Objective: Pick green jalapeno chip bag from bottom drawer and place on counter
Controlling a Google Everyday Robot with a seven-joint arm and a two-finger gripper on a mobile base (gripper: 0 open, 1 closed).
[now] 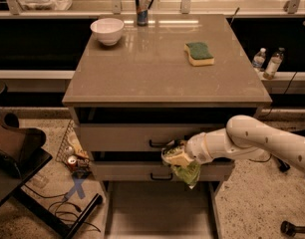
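Observation:
My gripper (176,157) is shut on the green jalapeno chip bag (185,172), a crinkled green bag that hangs below the fingers. I hold it in the air in front of the two upper drawers, above the open bottom drawer (160,213) with its pale flat floor. The white arm reaches in from the right. The counter (152,68) is the glossy grey-beige top above the bag.
On the counter stand a white bowl (107,31) at the back left, a can (141,7) at the back and a green-and-yellow sponge (200,53) at the right. Bottles (268,62) stand to the right. A wire basket with cans (72,156) and a dark chair (15,148) are at the left.

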